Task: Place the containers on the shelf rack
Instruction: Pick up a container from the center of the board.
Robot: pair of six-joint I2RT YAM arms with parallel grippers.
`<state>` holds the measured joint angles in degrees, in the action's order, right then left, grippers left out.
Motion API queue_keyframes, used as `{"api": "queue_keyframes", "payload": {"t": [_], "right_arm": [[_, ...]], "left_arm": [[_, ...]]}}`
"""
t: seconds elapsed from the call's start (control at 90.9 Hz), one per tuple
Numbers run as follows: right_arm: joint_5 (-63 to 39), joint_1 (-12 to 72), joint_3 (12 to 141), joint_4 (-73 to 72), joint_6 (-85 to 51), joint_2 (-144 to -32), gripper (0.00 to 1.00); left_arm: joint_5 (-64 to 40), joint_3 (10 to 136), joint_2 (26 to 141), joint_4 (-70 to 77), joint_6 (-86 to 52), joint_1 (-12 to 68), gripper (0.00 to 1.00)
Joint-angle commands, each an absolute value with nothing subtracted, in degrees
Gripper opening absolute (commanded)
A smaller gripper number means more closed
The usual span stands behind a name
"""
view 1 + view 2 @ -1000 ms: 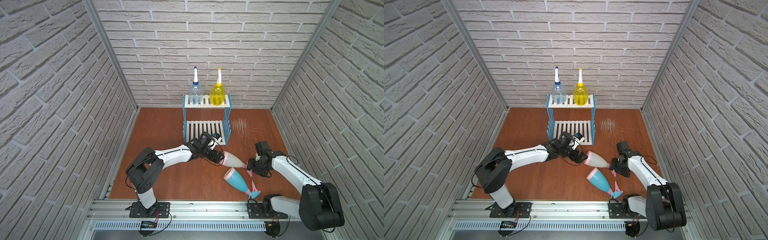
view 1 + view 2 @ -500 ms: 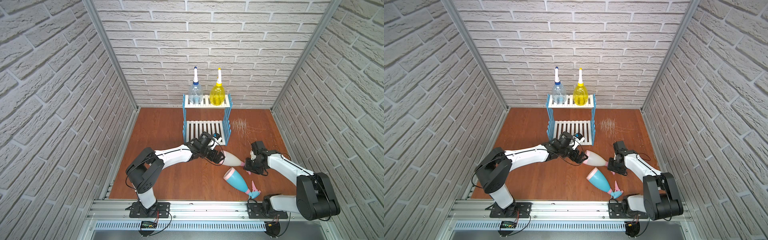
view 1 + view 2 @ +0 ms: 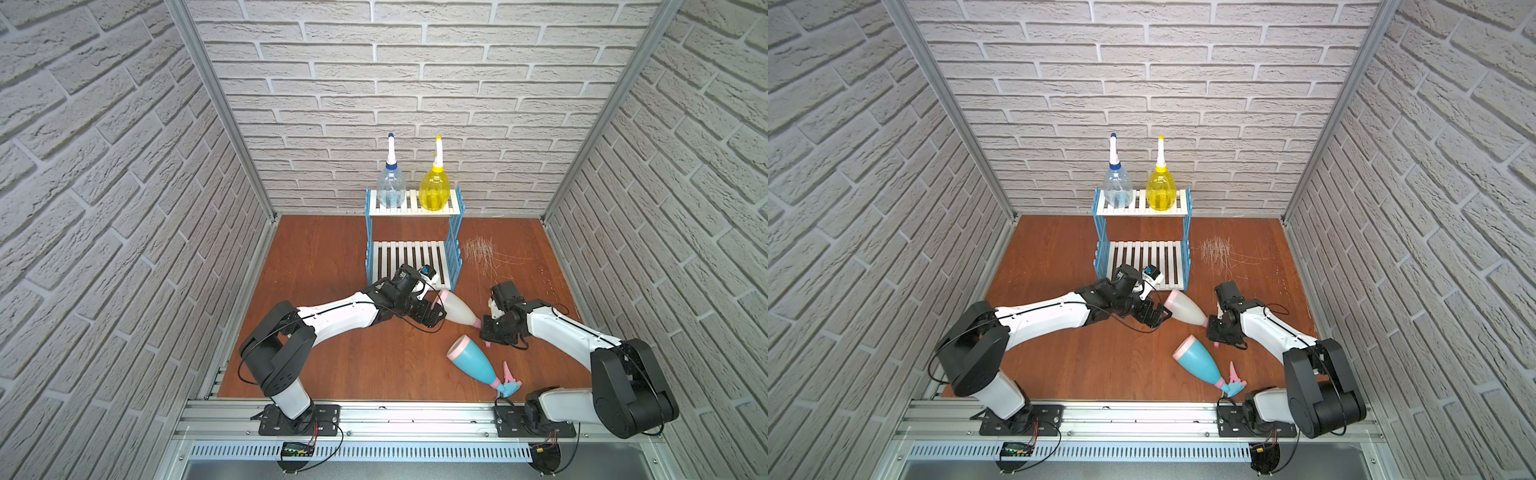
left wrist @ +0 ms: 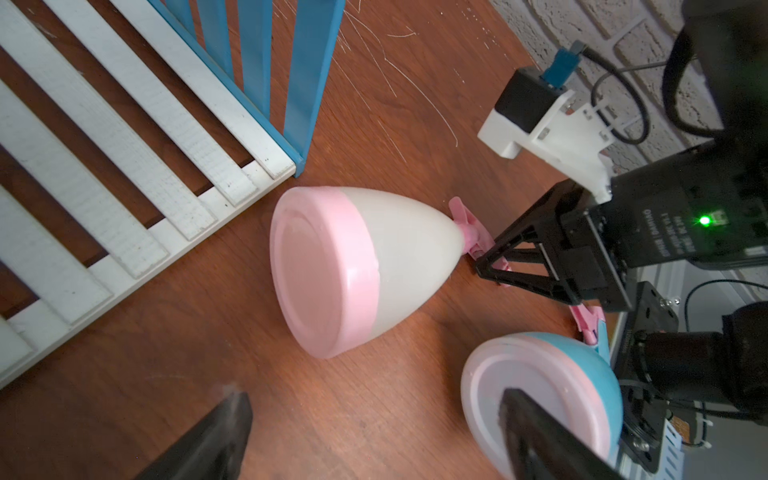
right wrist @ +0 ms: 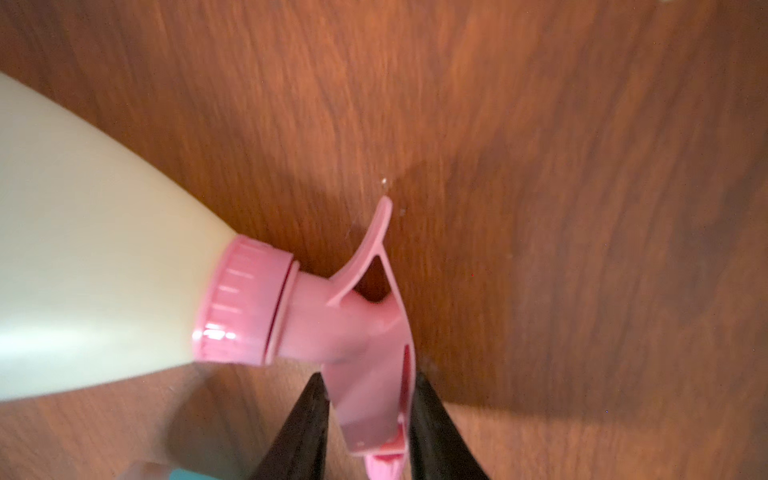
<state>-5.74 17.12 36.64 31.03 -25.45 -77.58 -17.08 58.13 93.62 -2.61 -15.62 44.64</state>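
Across the brown bench (image 3: 324,257), everything sits by the shelf rack (image 3: 409,257). The clear bottle (image 3: 390,189) and the yellow bottle (image 3: 434,191) stand upright side by side on the rack's top tier. The lower tier holds nothing. The cream-white bottle (image 3: 457,309) lies on its side just off the rack's front corner, its pink-banded base towards the rack. The light blue bottle (image 3: 471,361) lies on its side farther out from the rack than the cream one.

My left jaws are spread wide and hold nothing. The cream bottle's base lies just ahead of their tips, not between them. My right jaws have narrowed onto that bottle's pink trigger head (image 5: 365,374), one tip pressing each flank.
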Motion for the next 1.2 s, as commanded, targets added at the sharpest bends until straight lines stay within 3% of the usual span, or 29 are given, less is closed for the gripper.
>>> {"api": "queue_keyframes", "payload": {"t": [0.0,0.374,0.572,0.935,1.188], "right_arm": [[-4.9,18.5,36.6,33.0,-24.8,-77.6,0.27],[0.7,26.5,38.3,36.5,-22.7,-69.9,0.24],[6.2,32.3,39.8,34.6,-21.4,-65.8,0.25],[9.0,40.1,42.1,25.0,-11.4,-63.9,0.25],[5.7,42.7,43.6,20.7,-1.5,-64.1,0.26]], "left_arm": [[-15.7,56.7,91.1,-2.3,-15.8,44.2,0.98],[-15.6,57.6,84.0,-6.3,-16.1,40.9,0.98],[-22.2,62.8,84.0,-13.4,-18.0,35.6,0.98],[-36.7,72.9,92.2,-19.4,-17.9,32.0,0.97],[-39.7,76.8,95.1,-20.8,-19.2,31.6,0.91]]}}
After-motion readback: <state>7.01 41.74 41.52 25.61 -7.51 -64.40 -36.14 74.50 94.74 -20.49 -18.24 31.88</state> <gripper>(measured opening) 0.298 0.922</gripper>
